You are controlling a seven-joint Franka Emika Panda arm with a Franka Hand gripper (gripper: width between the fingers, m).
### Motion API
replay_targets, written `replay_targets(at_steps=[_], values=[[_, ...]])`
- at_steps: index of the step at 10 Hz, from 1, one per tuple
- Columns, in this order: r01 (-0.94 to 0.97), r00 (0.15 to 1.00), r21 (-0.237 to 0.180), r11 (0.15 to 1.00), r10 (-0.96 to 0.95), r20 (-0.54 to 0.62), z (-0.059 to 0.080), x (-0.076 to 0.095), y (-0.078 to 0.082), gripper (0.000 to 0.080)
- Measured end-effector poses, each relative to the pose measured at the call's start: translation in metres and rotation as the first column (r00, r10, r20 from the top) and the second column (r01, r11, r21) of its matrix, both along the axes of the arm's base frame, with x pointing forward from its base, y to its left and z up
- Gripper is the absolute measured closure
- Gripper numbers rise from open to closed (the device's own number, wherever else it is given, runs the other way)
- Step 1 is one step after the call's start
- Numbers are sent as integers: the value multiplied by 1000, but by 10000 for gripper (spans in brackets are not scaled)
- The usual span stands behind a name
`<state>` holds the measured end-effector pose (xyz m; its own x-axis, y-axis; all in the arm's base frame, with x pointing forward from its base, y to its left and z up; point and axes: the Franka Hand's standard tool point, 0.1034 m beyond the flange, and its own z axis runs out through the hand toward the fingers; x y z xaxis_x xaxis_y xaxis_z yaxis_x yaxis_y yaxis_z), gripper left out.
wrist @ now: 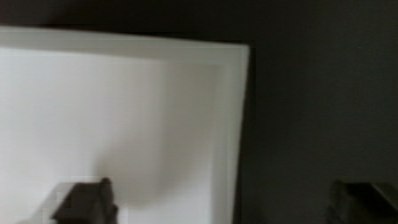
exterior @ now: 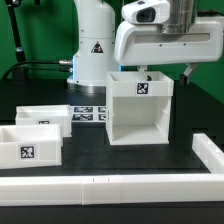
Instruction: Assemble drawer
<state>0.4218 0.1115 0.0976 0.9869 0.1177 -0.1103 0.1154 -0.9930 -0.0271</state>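
White casing [exterior: 140, 115] (square tag [exterior: 142, 88]); jaws apart, seemingly astride it.

The arm's white base [exterior: 93, 45] is seen at the far side of the scene, toward the exterior view's left. The white wrist housing [exterior: 165, 38] is carried out to the exterior view's right of the base and is held level, high in that view. The gripper [exterior: 167, 72] is pointed straight down. Its two dark fingers [exterior: 147, 72] are spread wide apart; in the wrist view only their blurred tips [wrist: 84, 200] are shown.
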Motion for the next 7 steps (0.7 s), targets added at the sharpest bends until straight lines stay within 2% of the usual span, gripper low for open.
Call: replay_targets(at_steps=[1, 2, 3, 4, 7], values=[[0, 1000, 0, 1000, 0, 0, 0, 0, 0, 403], [0, 1000, 0, 1000, 0, 0, 0, 0, 0, 403], [0, 1000, 0, 1000, 0, 0, 0, 0, 0, 588], [0, 1000, 0, 1000, 0, 0, 0, 0, 0, 724], [-1, 1000, 0, 1000, 1, -1, 0, 0, 0, 763]])
